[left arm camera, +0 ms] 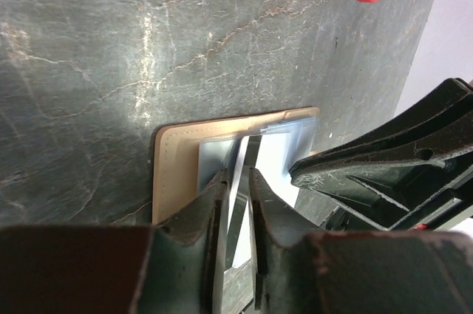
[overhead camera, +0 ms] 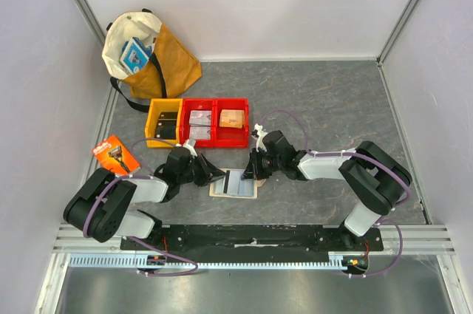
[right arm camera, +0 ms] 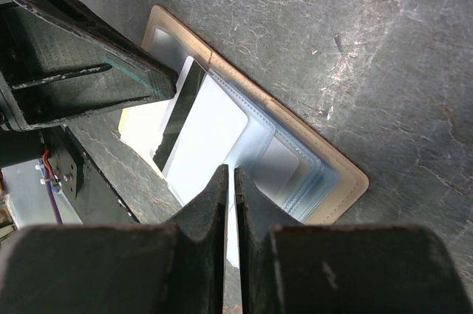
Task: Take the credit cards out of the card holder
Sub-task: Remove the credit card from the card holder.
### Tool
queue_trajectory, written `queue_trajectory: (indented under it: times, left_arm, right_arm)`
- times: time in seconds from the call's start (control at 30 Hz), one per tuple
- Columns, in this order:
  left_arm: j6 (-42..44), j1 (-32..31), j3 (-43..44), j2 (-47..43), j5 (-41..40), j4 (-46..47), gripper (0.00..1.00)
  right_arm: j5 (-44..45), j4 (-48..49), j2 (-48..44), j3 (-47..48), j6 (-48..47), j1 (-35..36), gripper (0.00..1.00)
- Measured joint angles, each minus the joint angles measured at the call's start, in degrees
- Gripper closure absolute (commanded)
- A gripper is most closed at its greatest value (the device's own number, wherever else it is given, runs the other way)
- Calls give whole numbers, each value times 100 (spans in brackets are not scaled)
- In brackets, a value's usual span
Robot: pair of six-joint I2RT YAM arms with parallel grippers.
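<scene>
**Both end effectors at the open card holder**

I am holding both arms bent inward over the grey table, and my two end effectors are facing each other across the card holder. It is lying open and flat between them, on the near side of the red bins and the yellow bin. Its tan cover is facing down and its clear sleeves are facing up.

My left end effector is straddling a light grey card with a dark stripe along one edge. The card is showing as a thin sliver in the narrow gap between the fingers. I cannot tell whether they are clamping it or only flanking it. The card is lying askew over the sleeves, and I cannot tell whether any part of it is sitting inside one.

My right end effector is sitting at the holder's right side, its tips over a corner of that card. Its fingers are standing almost together with only a slit between them. Something pale is showing in the slit, and I cannot tell whether it is being gripped.

A tan block is lying in one red bin. An orange razor package is lying beside my left arm, and a canvas bag is standing in the far left corner.
</scene>
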Motion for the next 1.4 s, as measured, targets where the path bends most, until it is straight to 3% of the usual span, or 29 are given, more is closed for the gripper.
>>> queue_trajectory:
  times: [0.23, 1.0, 1.1, 1.37, 1.4]
  left_arm:
    - [17, 22, -70, -131, 144, 79, 58]
    - [503, 44, 153, 109, 625, -48, 58]
    - [514, 44, 153, 129, 634, -35, 61]
    - [568, 44, 122, 188, 597, -120, 97]
    - [570, 42, 109, 181, 590, -127, 98]
  right_arm:
    - [0, 0, 0, 0, -15, 0, 87]
    - [-2, -63, 4, 39, -55, 0, 87]
    - [-2, -83, 9, 52, -55, -2, 87]
    - [-2, -98, 9, 59, -57, 0, 87]
    - [-2, -98, 9, 59, -59, -2, 87]
